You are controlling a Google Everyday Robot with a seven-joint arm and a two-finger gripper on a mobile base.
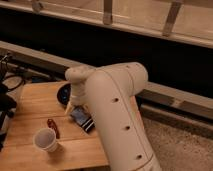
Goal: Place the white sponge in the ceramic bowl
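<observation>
The wooden table (30, 102) carries a white paper cup (45, 139) near its front edge, and a small red object (52, 127) lies just beside it. The ceramic bowl (62, 93) stands further back. A black striped bar (88, 124) lies near the middle, and the bluish patch on it is perhaps the white sponge (78, 116). The gripper (70, 106) hangs between bowl and sponge.

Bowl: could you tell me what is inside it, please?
Only the bowl's dark left part shows, with nothing visible in it; the hand hangs over its right side and hides the rest.
</observation>
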